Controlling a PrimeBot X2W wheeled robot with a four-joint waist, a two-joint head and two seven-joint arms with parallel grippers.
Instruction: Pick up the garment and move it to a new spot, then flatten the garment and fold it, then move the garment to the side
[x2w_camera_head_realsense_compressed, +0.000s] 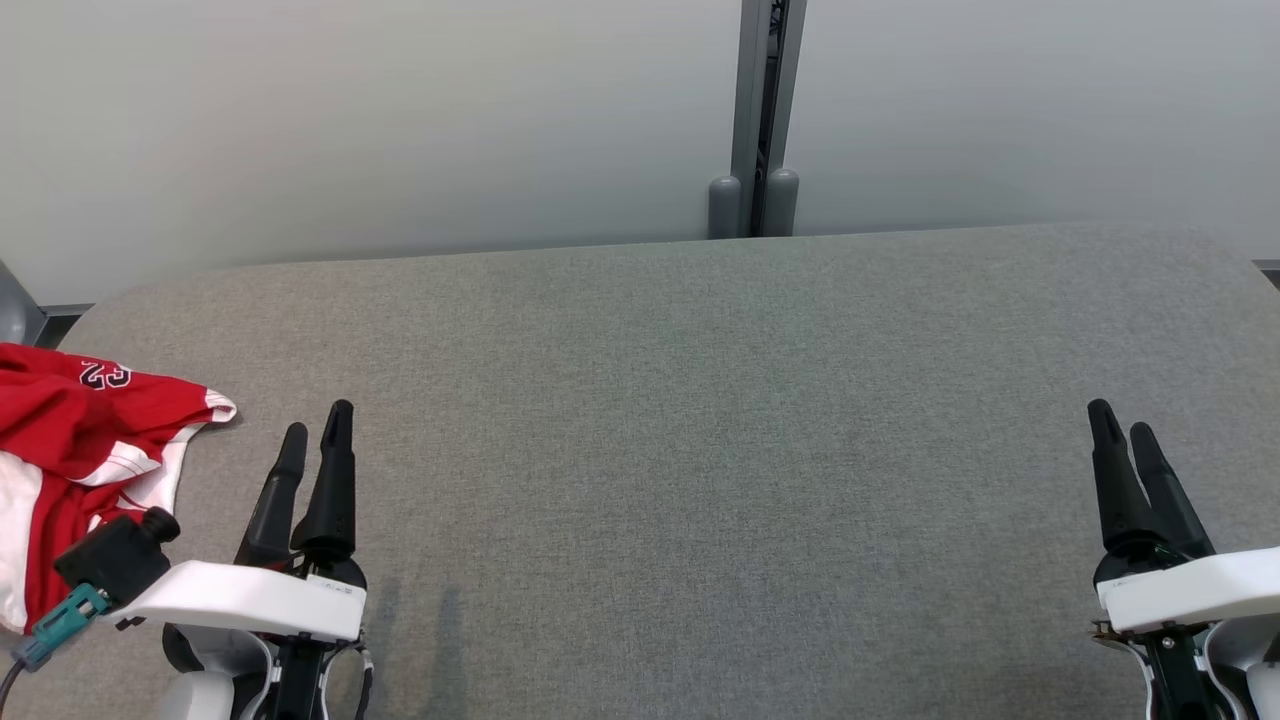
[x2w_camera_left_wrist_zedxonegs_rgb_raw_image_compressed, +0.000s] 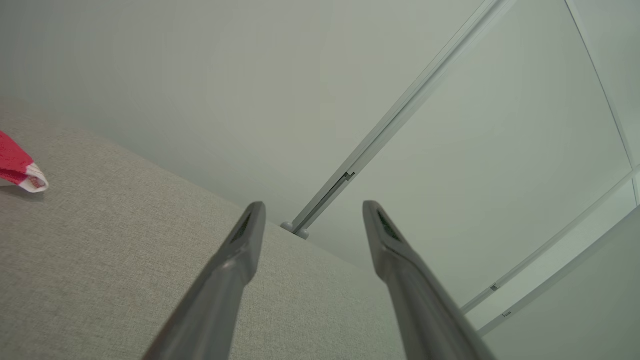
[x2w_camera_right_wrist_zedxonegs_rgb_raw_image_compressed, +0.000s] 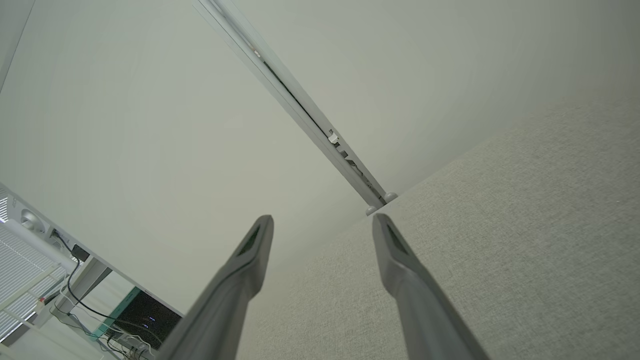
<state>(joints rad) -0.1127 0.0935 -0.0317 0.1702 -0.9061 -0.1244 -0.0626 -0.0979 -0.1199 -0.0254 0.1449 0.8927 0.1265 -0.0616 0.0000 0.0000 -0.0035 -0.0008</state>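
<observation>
**Item 1: garment**. Red jersey with white trim and a dark-outlined number near its upper edge. It lies crumpled on the tabletop, to the outer left of the left tool and near it but not touching. Part of it runs past the picture's left edge. In the left wrist view one red corner with a white hem lies well to the left of the fingers.

**Item 2: left tool**. Two long dark fingers, tips pointing toward the far wall. In its wrist view the left tool has its fingers spread wide, with bare space between them; it grips nothing. It sits above the tabletop.

**Item 3: right tool**. Same build, well apart from the left tool and across the tabletop from it. In its wrist view the right tool is likewise spread wide and grips nothing.

**Item 4: tabletop.** Grey woven covering with rounded far corners. The stretch between the two tools and ahead of them is plain cloth.

**Item 5: post**. A grey vertical rail on the wall, beyond the tips of both tools, with two rounded caps at its foot.

**Item 6: camera module**. A black block with a teal plug, fixed to the white wrist behind the left tool and overlapping the garment in the head view.

**Item 7: cables**. Dark leads beside a desk leg, at the lower left of the right wrist view, off the tabletop.
</observation>
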